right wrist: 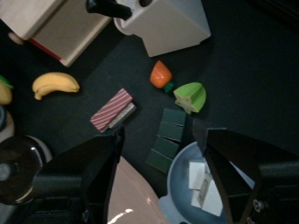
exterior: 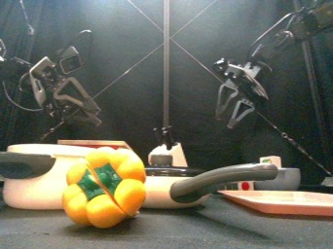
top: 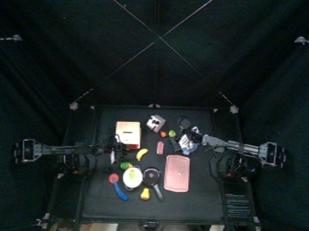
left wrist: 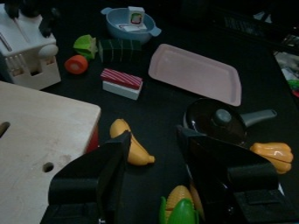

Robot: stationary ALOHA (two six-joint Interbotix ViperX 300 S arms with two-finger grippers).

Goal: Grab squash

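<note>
Squash (left wrist: 271,152) sits low on the table, yellow-orange with a little stem, just beside the black pan (left wrist: 218,124) and well clear of both arms. From above it shows near the table's front edge (top: 150,192), with the pink board (top: 179,171) close by.

Left gripper (left wrist: 155,144) hangs above the table with its claw spread wide and nothing between the jaws. Under it lie the banana (left wrist: 131,145), next to the corner of the wooden board (left wrist: 35,140), and the yellow pepper (left wrist: 181,210) right at the edge of its view. A red-and-white striped block (left wrist: 121,83) lies between the wooden board and the pink board. In the front view this gripper (exterior: 81,105) floats high on the left, touching nothing.

Right gripper (right wrist: 163,140) is up in the air too, its claw wide and empty. It looks down on the blue bowl (right wrist: 198,188), a green piece (right wrist: 190,94), a small orange-red piece (right wrist: 160,73) and the striped block. The front view shows it (exterior: 237,109) hanging high on the right with its fingers apart.

Down front, the pepper (exterior: 104,187) stands large against a white pot (exterior: 39,175), and the pan's handle (exterior: 221,180) juts toward the right. I cannot pick out the squash from that angle.
</note>
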